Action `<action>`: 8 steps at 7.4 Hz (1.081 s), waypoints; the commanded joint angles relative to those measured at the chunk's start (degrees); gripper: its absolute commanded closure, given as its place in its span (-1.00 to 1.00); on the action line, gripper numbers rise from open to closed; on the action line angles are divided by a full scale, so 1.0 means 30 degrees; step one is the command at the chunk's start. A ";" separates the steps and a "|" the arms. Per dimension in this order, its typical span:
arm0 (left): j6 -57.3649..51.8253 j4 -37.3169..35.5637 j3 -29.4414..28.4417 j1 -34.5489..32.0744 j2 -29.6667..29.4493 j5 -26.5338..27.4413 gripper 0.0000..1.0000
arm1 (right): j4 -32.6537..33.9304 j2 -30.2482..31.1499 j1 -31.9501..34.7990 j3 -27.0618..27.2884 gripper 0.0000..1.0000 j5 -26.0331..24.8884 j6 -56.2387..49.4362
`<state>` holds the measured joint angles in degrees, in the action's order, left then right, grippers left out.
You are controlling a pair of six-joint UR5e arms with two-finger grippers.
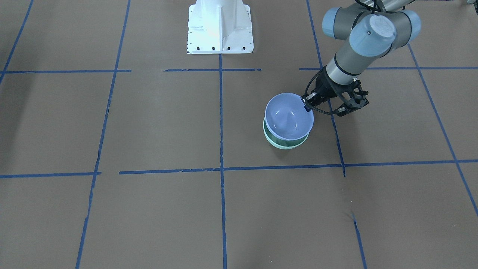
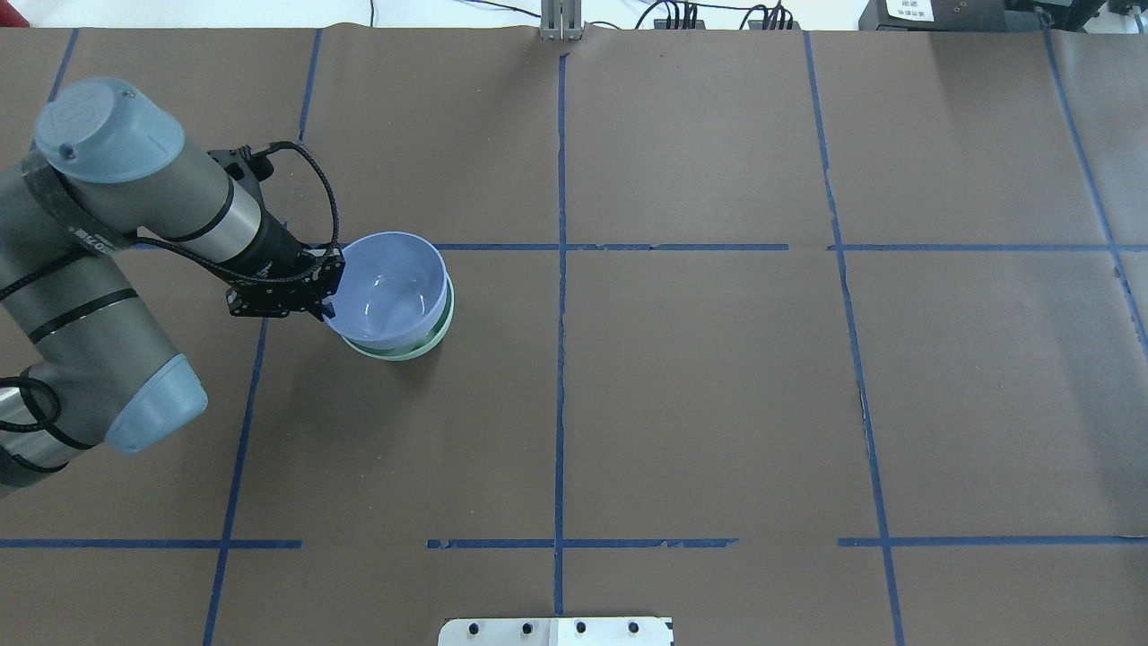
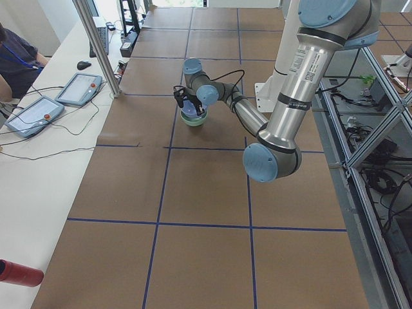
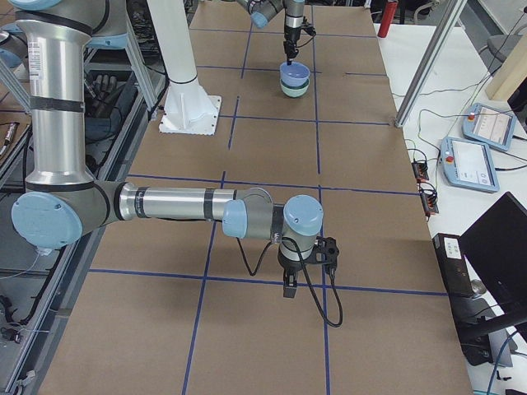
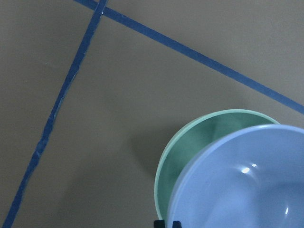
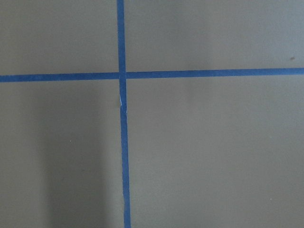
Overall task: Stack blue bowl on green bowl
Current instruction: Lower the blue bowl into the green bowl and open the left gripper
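Note:
The blue bowl (image 1: 289,117) is held tilted just above the green bowl (image 1: 285,144), slightly off centre. My left gripper (image 1: 307,104) is shut on the blue bowl's rim on its right side in the front view. In the overhead view the gripper (image 2: 330,292) pinches the blue bowl (image 2: 390,287) over the green bowl (image 2: 402,351). The left wrist view shows the blue bowl (image 5: 247,185) overlapping the green bowl (image 5: 199,142), with a fingertip (image 5: 160,223) at the bottom edge. My right gripper (image 4: 305,267) hangs over the table far from the bowls; it is open.
Brown paper marked with blue tape lines (image 2: 560,296) covers the table. The white robot base (image 1: 219,28) stands at the far edge. Operator pendants (image 3: 77,89) lie on a side bench. The right wrist view shows only paper and a tape cross (image 6: 121,75).

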<state>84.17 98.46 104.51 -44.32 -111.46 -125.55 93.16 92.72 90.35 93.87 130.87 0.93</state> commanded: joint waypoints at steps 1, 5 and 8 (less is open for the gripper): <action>0.0185 0.0869 -0.0732 0.0067 -0.0026 0.0042 1.00 | 0.0000 0.0000 0.0028 0.0000 -1.00 0.0000 -0.0017; 0.0155 0.0870 -0.1085 0.0301 0.0004 0.0042 1.00 | 0.0000 0.0000 -0.0001 0.0000 -1.00 0.0000 -0.0017; 0.0126 0.0870 -0.1144 0.0301 0.0004 0.0072 1.00 | 0.0000 0.0000 -0.0001 0.0000 -1.00 0.0000 -0.0017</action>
<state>84.62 101.11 101.14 -43.43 -111.45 -125.34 93.16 92.72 90.35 93.87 130.87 0.90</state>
